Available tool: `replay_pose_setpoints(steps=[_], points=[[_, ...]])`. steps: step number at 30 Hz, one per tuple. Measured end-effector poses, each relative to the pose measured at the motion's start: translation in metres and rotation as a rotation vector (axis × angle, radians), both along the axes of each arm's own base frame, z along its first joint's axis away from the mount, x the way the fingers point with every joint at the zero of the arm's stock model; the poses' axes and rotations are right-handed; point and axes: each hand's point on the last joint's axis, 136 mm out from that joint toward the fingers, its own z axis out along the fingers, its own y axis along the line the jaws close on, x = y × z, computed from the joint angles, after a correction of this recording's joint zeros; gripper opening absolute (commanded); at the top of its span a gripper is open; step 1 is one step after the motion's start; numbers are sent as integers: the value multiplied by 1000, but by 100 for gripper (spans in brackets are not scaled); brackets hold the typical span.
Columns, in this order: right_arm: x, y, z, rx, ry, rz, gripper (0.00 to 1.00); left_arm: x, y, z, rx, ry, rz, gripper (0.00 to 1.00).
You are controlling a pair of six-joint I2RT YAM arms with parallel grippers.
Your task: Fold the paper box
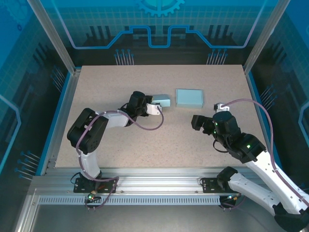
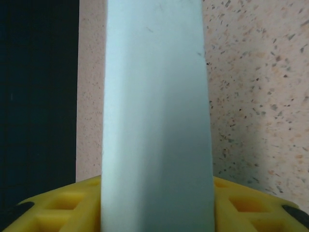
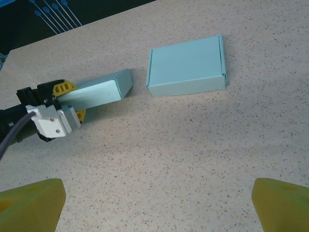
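Note:
A narrow pale blue paper box [image 2: 154,121] lies between the yellow fingers [image 2: 63,205] of my left gripper [image 2: 157,203], which press against both its long sides. From above, that box [image 1: 162,100] juts right from my left gripper [image 1: 154,106] at mid-table. A wider, flat, closed pale blue box [image 1: 189,97] rests on the table just to its right, a small gap between them. In the right wrist view the flat box [image 3: 187,65] and the narrow box [image 3: 99,91] are both ahead. My right gripper [image 3: 157,208] hovers wide open over bare table, nearer than the flat box, holding nothing.
The speckled beige table [image 1: 120,140] has free room all round the two boxes. Metal frame posts [image 1: 53,36] and blue glass walls enclose it. An aluminium rail [image 1: 154,186] runs along the near edge by the arm bases. My right gripper [image 1: 197,122] stands just front-right of the flat box.

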Motion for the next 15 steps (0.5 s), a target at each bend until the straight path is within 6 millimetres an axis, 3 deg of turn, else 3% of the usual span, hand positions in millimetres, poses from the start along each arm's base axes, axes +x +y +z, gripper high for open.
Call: replay_pose_setpoints(steps=[5,10,15], points=[[0,-3,-2,-11,4,-13,100,6,14,-19,50,2,1,71],[0,-3,-2,-15,7,-15,100,7,25,-23,71,-18,18,98],[1,-3,-4,-19,13,-15,100,4,29,-16,62,-45,34,99]])
